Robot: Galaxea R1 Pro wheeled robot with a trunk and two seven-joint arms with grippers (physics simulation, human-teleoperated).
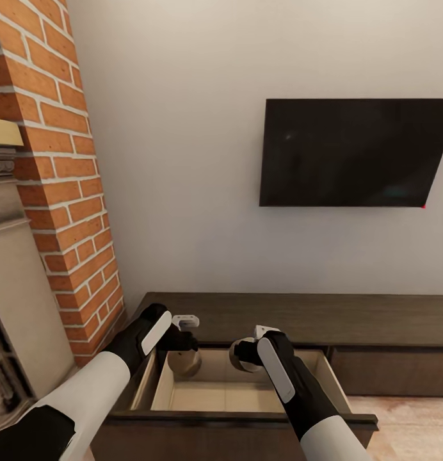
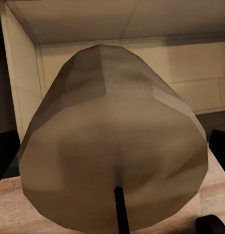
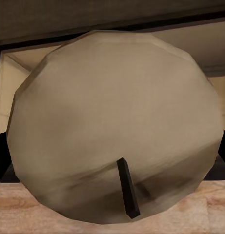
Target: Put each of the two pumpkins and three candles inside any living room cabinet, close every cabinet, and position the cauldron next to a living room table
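**Both arms hold candles over the open cabinet drawer**

The robot faces the long dark cabinet [image 1: 298, 314] set against the wall under the black TV [image 1: 353, 152], with the brick fireplace column [image 1: 61, 179] at the left. One drawer [image 1: 202, 397] is pulled out; the part of its pale floor that can be seen is bare.

**Left arm.** The left gripper [image 1: 183, 342] is closed on a cream candle [image 1: 184, 362], which hangs over the rear left corner of the drawer. In the left wrist view the candle [image 2: 112, 141] lies lengthwise with its dark wick toward the camera and the drawer walls beyond it.

**Right arm.** The right gripper [image 1: 247, 352] is closed on a second candle [image 1: 242, 354], held above the middle of the drawer near its rear wall. In the right wrist view this candle [image 3: 117, 126] is seen end-on, wick showing, with the drawer behind.

**Step in hand.** Judged from position, this is the placing of two candles into the cabinet. Both are above the drawer and not yet resting on its floor.

**Next move.** Lower each arm inside the walls, open each gripper, lift clear. The drawer stays open for the remaining items.
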